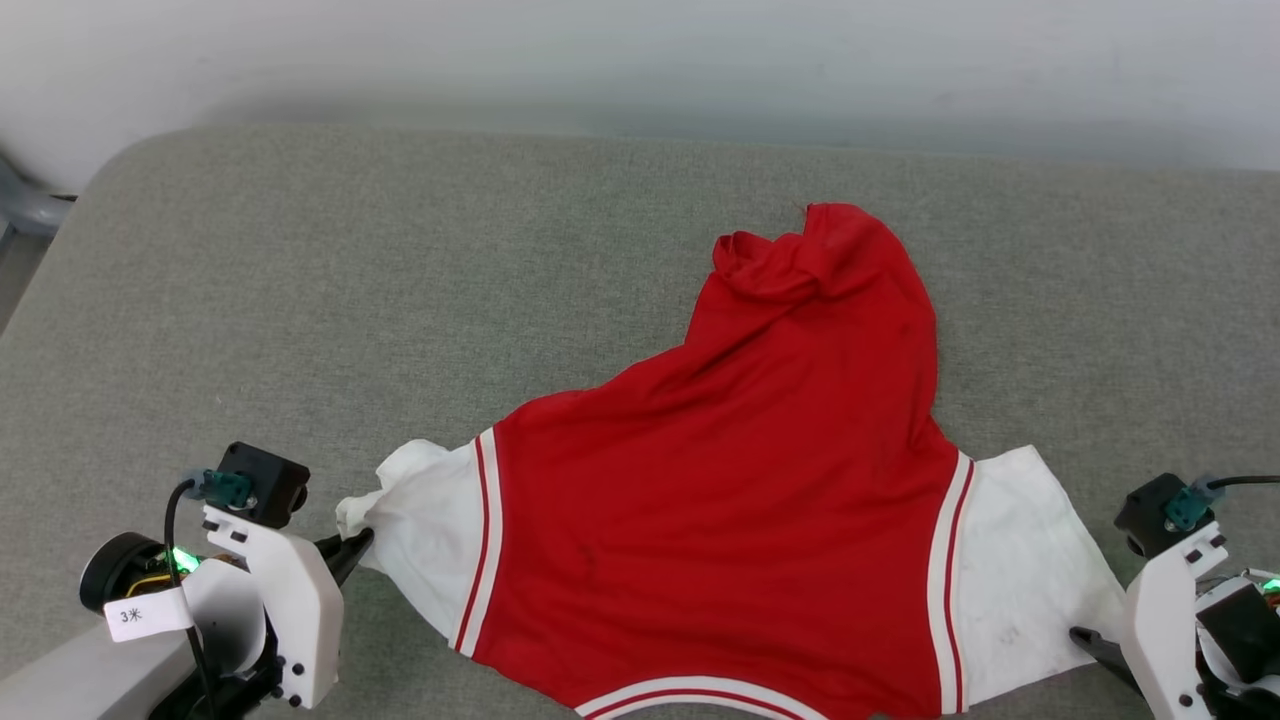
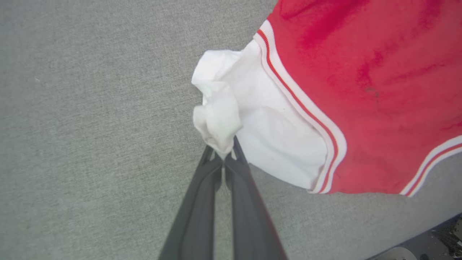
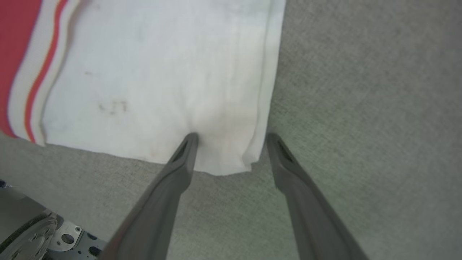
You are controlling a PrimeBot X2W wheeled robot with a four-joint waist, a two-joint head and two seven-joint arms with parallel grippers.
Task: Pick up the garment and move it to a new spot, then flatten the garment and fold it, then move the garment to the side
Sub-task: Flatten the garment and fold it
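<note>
While a red jersey-style T-shirt (image 1: 760, 480) is lying spread on a grey fabric-covered surface (image 1: 400, 300), a curved red-and-white striped trim is showing at its near edge. Its rumpled red body is narrowing toward the far side, right of centre. Its two white sleeves are reaching outward toward the two arms. The left gripper (image 1: 358, 548) is clamping its two dark fingers together on the bunched tip of the left sleeve (image 1: 430, 520), which is gathering into a small white knot just above the fingertips in the left wrist view. The right gripper (image 3: 231, 139) is standing with its fingers spread apart, holding nothing. One fingertip is touching the flat cloth of the right sleeve (image 1: 1020, 570), the other is sitting just beside the sleeve's edge over the grey surface, and the sleeve's corner is lying between them.
</note>
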